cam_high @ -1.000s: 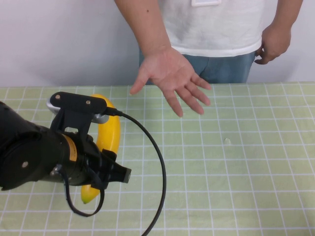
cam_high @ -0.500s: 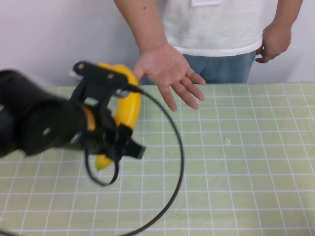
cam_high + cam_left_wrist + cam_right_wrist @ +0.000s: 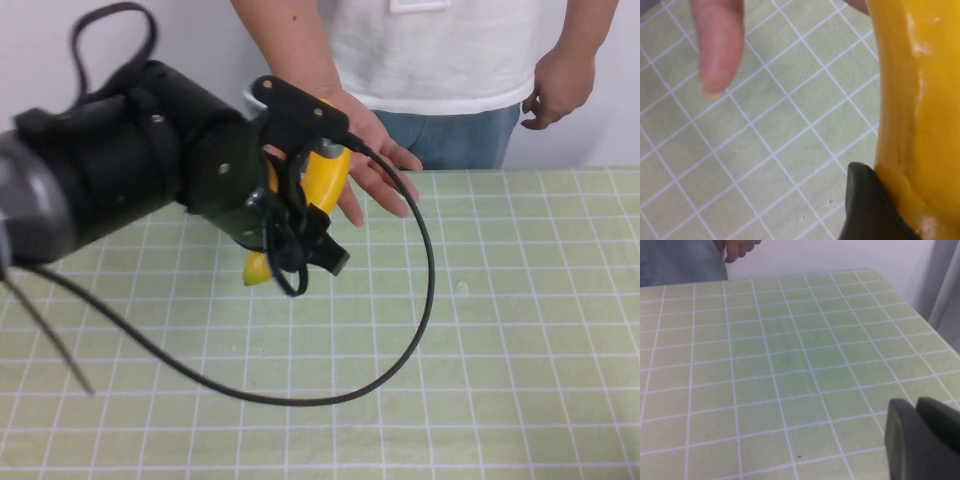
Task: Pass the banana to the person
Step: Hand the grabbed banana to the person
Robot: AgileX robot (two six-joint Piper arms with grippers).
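The banana [image 3: 322, 178] is held clamped in the left gripper [image 3: 300, 205], raised above the table [image 3: 500, 350] and brought just over the person's [image 3: 440, 50] open palm [image 3: 365, 145]; whether it already touches the palm cannot be told. In the left wrist view a dark finger [image 3: 867, 210] is seen pressed against the yellow skin, with a fingertip of the hand nearby over the checked cloth. The banana is judged stiff, light and glossy, so likely slippery under a hard pad; a hold near the middle of the curve is judged best, leaving the ends free to be taken. The right gripper [image 3: 922, 440] is parked low over the table's right side; it is shut and empty.
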